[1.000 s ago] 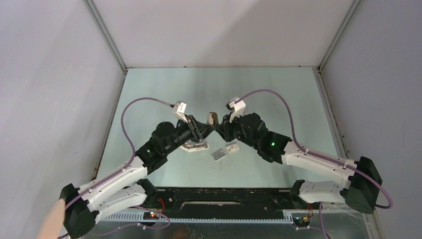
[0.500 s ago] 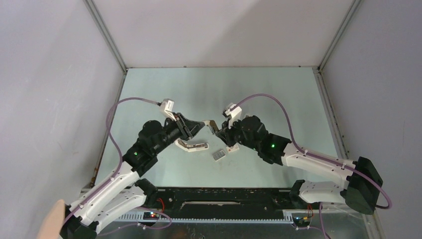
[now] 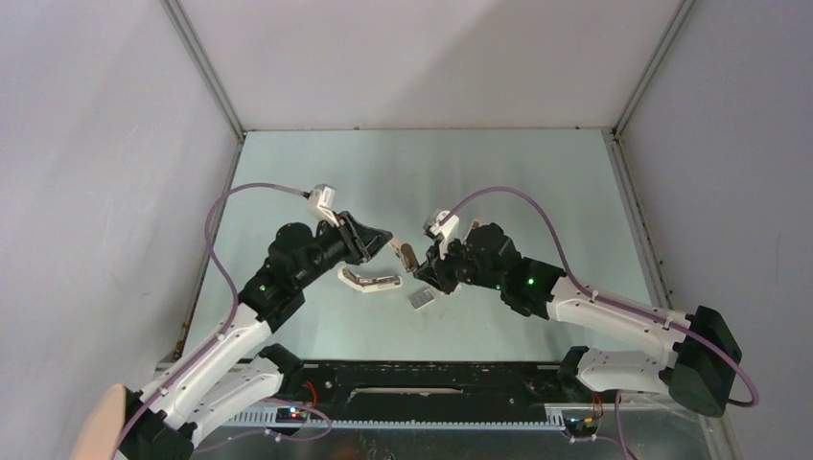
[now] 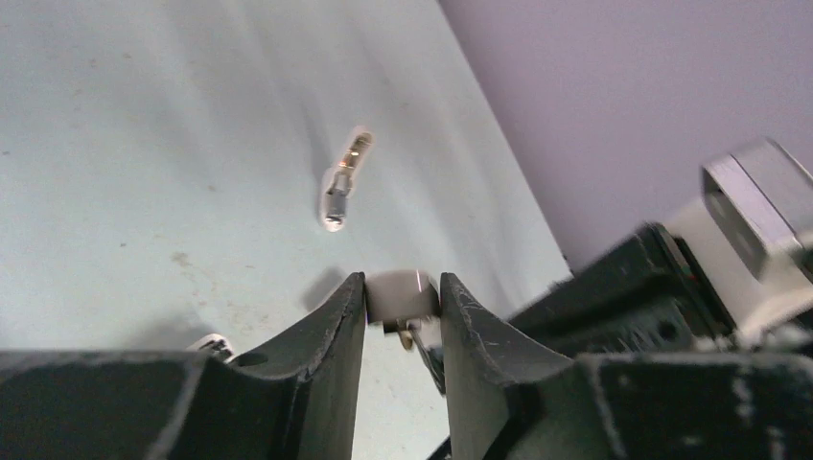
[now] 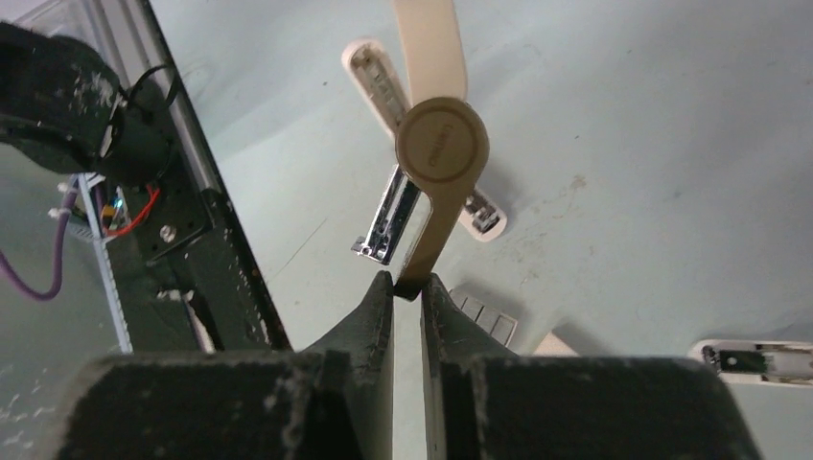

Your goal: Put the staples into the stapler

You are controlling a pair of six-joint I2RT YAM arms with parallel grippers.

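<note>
Left arm: the left gripper [image 4: 402, 285] is raised over the pale green table [image 3: 537, 192], jaws only narrowly apart. In the left wrist view a small whitish block [image 4: 401, 295] fills the gap at the fingertips. It cannot be determined whether the block is clamped or merely lies beyond the tips, and the block cannot be identified.

Centre-left: a whitish elongated plastic piece [image 3: 372, 282] lies flat on the table, just below the left gripper in the overhead view and untouched by either arm.

Centre: the tan and white stapler with a chrome magazine [image 5: 441, 149] is hinged open and held off the table. Its magazine is swung clear of the tan arm.

Centre-right: the flat grey rectangular block of staples [image 3: 420, 299] lies on the table just beside the right gripper's fingertips, on their near side. It is apart from the stapler, gripped by nothing, and not loaded.

Right arm: the right gripper [image 5: 407, 283] has its jaws drawn almost together, pinching the thin lower end of the stapler's tan arm below its round disc.
</note>
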